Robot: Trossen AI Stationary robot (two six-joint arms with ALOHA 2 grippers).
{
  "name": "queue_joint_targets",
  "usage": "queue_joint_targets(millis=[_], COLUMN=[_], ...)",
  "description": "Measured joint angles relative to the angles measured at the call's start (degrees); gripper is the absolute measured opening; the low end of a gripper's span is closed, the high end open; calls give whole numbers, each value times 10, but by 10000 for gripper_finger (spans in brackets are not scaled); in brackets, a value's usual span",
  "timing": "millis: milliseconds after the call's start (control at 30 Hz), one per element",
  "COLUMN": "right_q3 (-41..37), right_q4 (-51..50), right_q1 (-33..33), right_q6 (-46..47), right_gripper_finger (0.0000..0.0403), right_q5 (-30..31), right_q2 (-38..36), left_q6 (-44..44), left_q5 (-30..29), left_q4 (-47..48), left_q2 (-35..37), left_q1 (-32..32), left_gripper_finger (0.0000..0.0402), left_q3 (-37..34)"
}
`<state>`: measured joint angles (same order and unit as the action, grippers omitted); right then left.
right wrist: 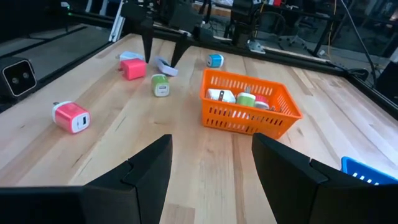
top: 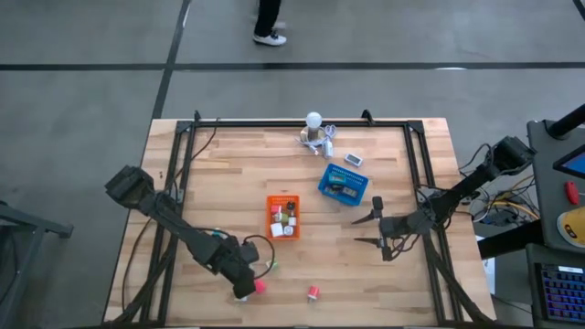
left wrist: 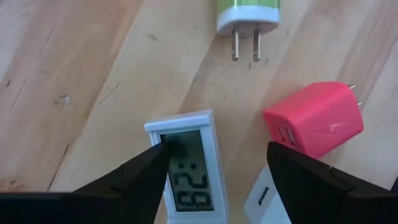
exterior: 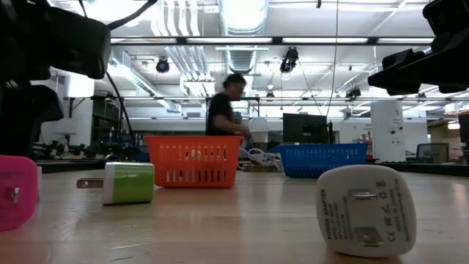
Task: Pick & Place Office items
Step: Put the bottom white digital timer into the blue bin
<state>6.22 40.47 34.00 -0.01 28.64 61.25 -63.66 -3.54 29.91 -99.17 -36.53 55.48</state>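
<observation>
Wooden tabletop [top: 219,183] framed by a dark rail; concrete floor around it, and in the low view I see a person [exterior: 223,110] standing in the lab beyond the far edge.

Left side: my left gripper [left wrist: 217,168] is low over the near-left part of the table, fingers spread apart with nothing clamped between them. One fingertip hovers over the face of a small white digital clock [left wrist: 189,165] lying flat on the wood; the other finger is clear of it. Just beside the clock lies a pink charger block [left wrist: 314,118], prongs pointing away from the gripper, and a little beyond it a green-and-white plug adapter [left wrist: 249,12], prongs toward the clock. A white piece [left wrist: 264,199] lies partly hidden under the fingers. From above, the pink block [top: 259,286] shows right at the gripper tip.

Centre: orange tray [top: 283,217] holds several small items, white, green and red among them. Another pink-and-white charger [top: 313,291] lies alone near the front edge, well apart from the tray.

Right of centre: blue tray [top: 343,183], tilted on the table, with a few pieces inside. Behind it, a white round-bulbed cluster [top: 315,128] with cables at the far edge.

Right side: my right gripper [top: 370,228] hovers beside the blue tray, fingers apart, holding nothing.
</observation>
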Motion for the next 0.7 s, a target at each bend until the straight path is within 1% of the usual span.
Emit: queue_joint_targets(millis=[100, 233, 333, 600, 700], right_q3=[0, 0, 0, 0, 0], right_q4=[0, 0, 0, 0, 0], right_q1=[0, 0, 0, 0, 0], right_q6=[0, -2, -1, 0, 0], right_gripper_finger=[219, 219, 219, 219, 219], right_q5=[0, 0, 0, 0, -1], right_q2=[0, 0, 0, 0, 0], left_q6=[-1, -1, -1, 2, 23], left_q5=[-8, -7, -7, -10, -7], left_q4=[13, 62, 65, 79, 79], left_q2=[-1, -4, -1, -2, -2], left_q1=[0, 0, 0, -1, -4], left_gripper_finger=[280, 280, 280, 280, 280], left_q3=[3, 13, 26, 25, 25])
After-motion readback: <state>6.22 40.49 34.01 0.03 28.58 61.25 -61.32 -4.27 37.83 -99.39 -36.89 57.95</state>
